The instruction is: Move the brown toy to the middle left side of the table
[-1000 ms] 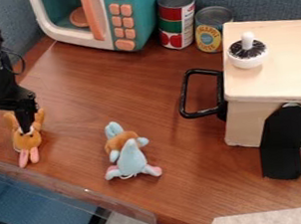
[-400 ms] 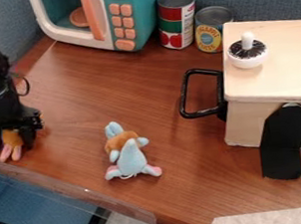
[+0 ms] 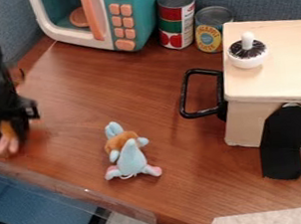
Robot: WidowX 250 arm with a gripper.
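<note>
Black claw [image 3: 9,136] squeezes soft brown, pink-footed toy [image 3: 7,129]. Hold snug, set down gently, middle left of brown wooden table [image 3: 79,106].

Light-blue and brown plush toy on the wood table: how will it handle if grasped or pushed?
The plush toy probably squashes and flops, given its fabric look and slim limbs. Likely light for its size if stuffed. Pushed, it should slide rather than roll, since its pink-tipped feet splay wide.
</note>
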